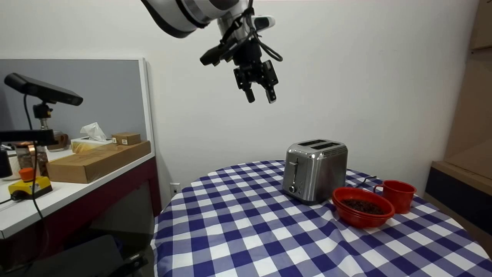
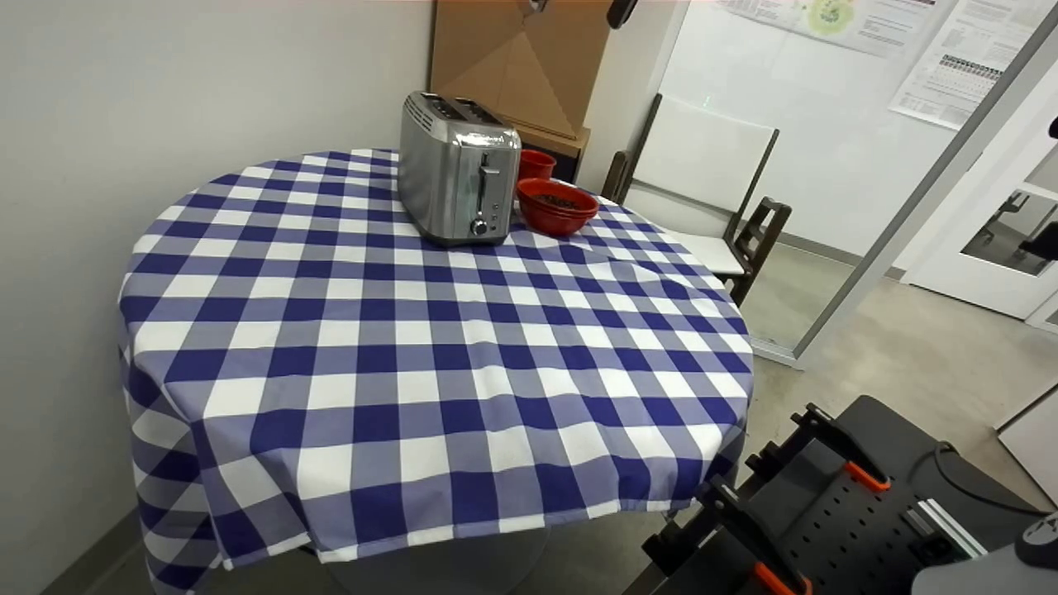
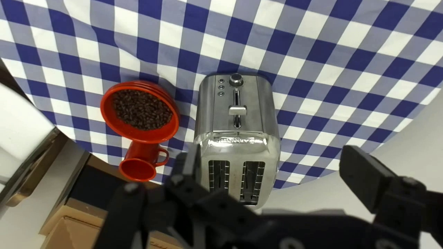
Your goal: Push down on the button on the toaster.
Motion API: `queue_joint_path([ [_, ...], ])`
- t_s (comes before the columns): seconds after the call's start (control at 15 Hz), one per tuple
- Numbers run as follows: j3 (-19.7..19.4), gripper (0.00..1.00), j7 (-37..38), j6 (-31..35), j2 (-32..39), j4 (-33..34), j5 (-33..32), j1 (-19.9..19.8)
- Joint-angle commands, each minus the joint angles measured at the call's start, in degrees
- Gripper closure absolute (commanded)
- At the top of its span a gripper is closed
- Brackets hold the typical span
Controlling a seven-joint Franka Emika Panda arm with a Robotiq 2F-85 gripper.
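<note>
The shiny silver toaster (image 1: 328, 173) stands upright on the checked table and shows in both exterior views (image 2: 430, 173) and the wrist view (image 3: 238, 147). Its front has a lever (image 1: 293, 163) near the top of a vertical slot, with a round knob (image 3: 236, 80) below. The lever also shows in the wrist view (image 3: 237, 110). My gripper (image 1: 261, 99) is open and empty, high above the table and well above the toaster. In the wrist view its fingers (image 3: 271, 155) are spread wide, and the left finger overlaps the toaster's top edge. They touch nothing.
Stacked red bowls (image 1: 363, 222) holding dark beans stand close beside the toaster. A red mug (image 1: 399, 197) stands just behind them. A blue-and-white checked cloth covers the round table (image 1: 238, 231). A white wall (image 1: 184, 107) rises behind the table.
</note>
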Motion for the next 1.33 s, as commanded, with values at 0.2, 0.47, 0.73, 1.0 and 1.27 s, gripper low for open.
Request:
queue_joint_path([
  [0.2,-4.08,0.39,14.28,2.70,17.19,12.43,-15.16,3.62],
  [0.47,-9.39,0.69,17.80,4.29,24.18,17.87,-18.73,8.39],
  [0.73,-14.90,0.99,19.11,10.22,30.76,21.75,-22.04,12.96],
  [1.0,-17.18,1.00,20.10,14.05,37.11,24.76,-25.10,14.34],
  [1.27,-17.92,1.00,19.95,14.81,41.49,26.86,-25.79,14.61],
])
